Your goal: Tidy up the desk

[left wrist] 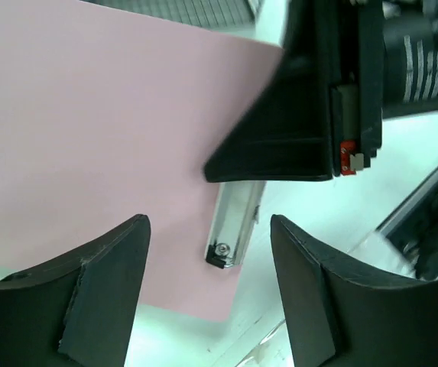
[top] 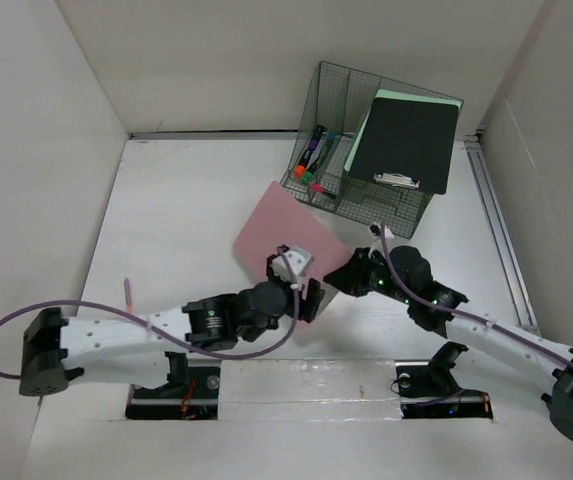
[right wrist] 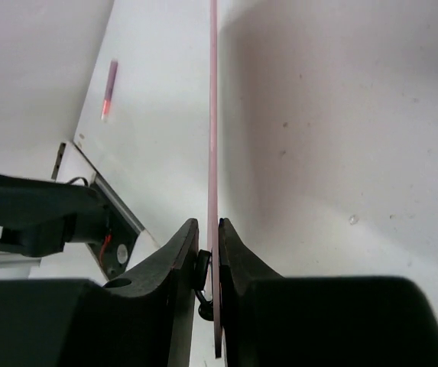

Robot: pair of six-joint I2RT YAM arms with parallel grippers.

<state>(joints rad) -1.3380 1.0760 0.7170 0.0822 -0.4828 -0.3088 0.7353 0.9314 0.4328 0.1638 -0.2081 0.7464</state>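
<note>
A thin pink board [top: 284, 238] is held tilted above the white desk [top: 186, 210], in front of the organizer. My right gripper [top: 334, 275] is shut on its near right edge. In the right wrist view the board [right wrist: 212, 115] shows edge-on, clamped between the fingers of the right gripper [right wrist: 209, 252]. My left gripper [top: 312, 300] is open and empty at the board's near corner. In the left wrist view the left gripper [left wrist: 211, 306] stands with jaws wide apart below the pink board [left wrist: 89, 138] and the right gripper's black finger [left wrist: 303, 115].
A dark green wire-mesh organizer [top: 338, 90] stands at the back right, holding a black clipboard [top: 406, 140] and markers [top: 311, 155]. A pink pen [top: 128, 293] lies on the desk at the left, also in the right wrist view [right wrist: 109, 89]. White walls border the desk.
</note>
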